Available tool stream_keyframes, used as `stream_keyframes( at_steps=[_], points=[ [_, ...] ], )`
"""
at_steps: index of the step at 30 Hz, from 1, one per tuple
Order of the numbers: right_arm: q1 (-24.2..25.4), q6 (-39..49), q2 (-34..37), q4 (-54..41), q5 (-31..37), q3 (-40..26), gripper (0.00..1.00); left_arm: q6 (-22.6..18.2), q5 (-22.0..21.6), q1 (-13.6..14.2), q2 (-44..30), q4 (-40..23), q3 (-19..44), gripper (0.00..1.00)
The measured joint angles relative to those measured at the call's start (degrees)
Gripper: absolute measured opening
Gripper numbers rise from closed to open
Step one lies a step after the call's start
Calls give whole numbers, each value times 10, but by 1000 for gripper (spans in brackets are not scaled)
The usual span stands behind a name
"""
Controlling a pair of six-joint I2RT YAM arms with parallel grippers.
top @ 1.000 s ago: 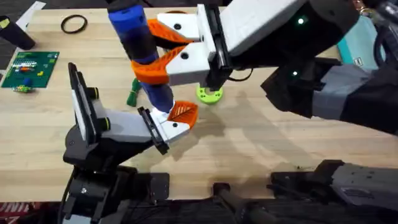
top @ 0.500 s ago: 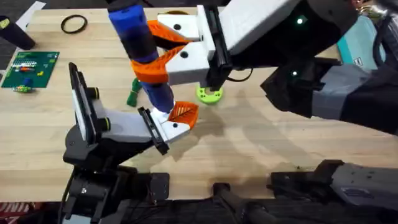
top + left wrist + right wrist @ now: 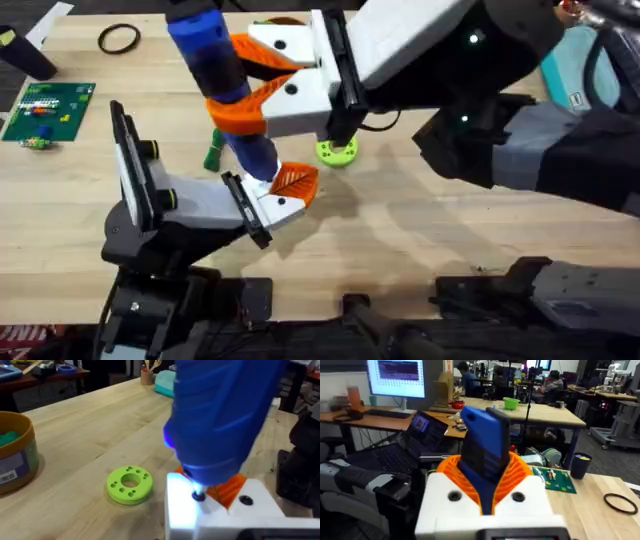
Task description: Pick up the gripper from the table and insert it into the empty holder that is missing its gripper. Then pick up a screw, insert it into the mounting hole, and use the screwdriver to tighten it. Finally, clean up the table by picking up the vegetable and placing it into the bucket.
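My right gripper (image 3: 238, 82), with ribbed orange fingers (image 3: 262, 100), is shut on the blue screwdriver (image 3: 215, 60), held nearly upright. The handle (image 3: 482, 440) rises between the orange fingers in the right wrist view. Its tip (image 3: 199, 496) rests on the white holder (image 3: 268, 208) at the end of my left arm. The orange ribbed gripper (image 3: 294, 180) sits in that holder, right beside the tip. A screw under the tip is hidden. The dark green vegetable (image 3: 213, 150) lies on the table (image 3: 420, 230) just left of the screwdriver. The bucket (image 3: 17, 457) stands farther off.
A lime-green ring (image 3: 338, 151) lies on the table under the right gripper. A green circuit board (image 3: 50, 108) and a black ring (image 3: 119, 38) sit at the far left. A teal box (image 3: 578, 70) is at the far right.
The right gripper and the screwdriver have shifted very slightly left and away. The holder and the vegetable have not moved.
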State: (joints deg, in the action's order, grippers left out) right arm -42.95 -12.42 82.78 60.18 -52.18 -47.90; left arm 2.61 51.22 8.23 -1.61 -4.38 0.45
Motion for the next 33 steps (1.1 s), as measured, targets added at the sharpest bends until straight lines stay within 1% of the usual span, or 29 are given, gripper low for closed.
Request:
stream_keyframes(
  at_steps=[3,5,8,10,12,15,19,25,28,30,31,32,33],
  points=[
    [0,-2,2,-4,-13,-7,56,0,0,0,0,0,0,12],
    [1,-4,8,-15,-40,-29,57,-1,0,0,1,5,0,12],
    [8,-17,26,-48,-93,-90,57,-2,0,0,3,10,4,12],
    [14,-29,31,-59,-117,-139,56,-2,-1,0,2,-2,2,12],
    [20,-36,29,-68,-142,-201,56,-2,-1,0,2,-2,1,12],
    [27,-41,13,-60,-165,-251,56,-2,-1,0,2,-2,1,12],
    [30,-41,-5,-53,-191,-262,56,-2,-1,0,2,-2,1,12],
    [30,-38,8,-78,-217,-262,56,-2,-1,0,2,-2,1,12],
    [30,-24,10,-128,-220,-262,56,-2,-1,0,2,-2,1,12],
    [30,-4,10,-180,-223,-262,56,-2,-1,0,2,-2,2,12],
    [30,9,10,-203,-223,-262,56,-2,-1,0,2,-2,1,12],
    [34,50,10,-256,-224,-261,56,-2,-1,0,2,-2,1,12],
    [36,60,10,-261,-224,-261,56,-2,-1,0,2,-2,1,12]
  ],
)
